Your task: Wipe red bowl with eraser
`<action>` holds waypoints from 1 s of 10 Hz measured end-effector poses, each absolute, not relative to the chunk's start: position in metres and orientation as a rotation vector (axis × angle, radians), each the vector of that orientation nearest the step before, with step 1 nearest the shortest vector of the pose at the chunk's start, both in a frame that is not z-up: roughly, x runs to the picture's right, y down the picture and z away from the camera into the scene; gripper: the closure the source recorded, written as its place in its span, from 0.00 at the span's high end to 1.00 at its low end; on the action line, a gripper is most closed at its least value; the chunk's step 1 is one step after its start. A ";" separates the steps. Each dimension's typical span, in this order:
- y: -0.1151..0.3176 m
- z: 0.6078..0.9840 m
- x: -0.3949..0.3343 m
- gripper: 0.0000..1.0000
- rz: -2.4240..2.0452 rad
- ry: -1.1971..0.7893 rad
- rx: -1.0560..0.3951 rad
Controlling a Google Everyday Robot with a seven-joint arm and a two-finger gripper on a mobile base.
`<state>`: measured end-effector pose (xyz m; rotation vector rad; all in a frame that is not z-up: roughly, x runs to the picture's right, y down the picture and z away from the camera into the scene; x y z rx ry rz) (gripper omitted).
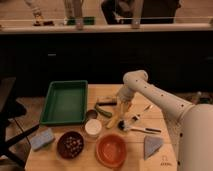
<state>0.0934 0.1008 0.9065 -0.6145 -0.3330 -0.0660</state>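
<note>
Hovering just beside the dark rectangular eraser, your gripper seems poised to fetch it for the round red bowl; whether it holds anything, you cannot tell.

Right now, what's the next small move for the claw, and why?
Probably ease the claw toward the dark block just beside it, likely the eraser, and line up a grasp. The claw sits low over the table's middle; the red bowl is nearer the front edge, with no eraser in it.
</note>
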 end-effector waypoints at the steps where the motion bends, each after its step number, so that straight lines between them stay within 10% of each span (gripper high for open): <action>1: 0.097 0.908 0.093 0.80 -0.068 -0.341 -0.610; 10: 0.074 0.931 0.079 0.80 0.006 -0.286 -0.604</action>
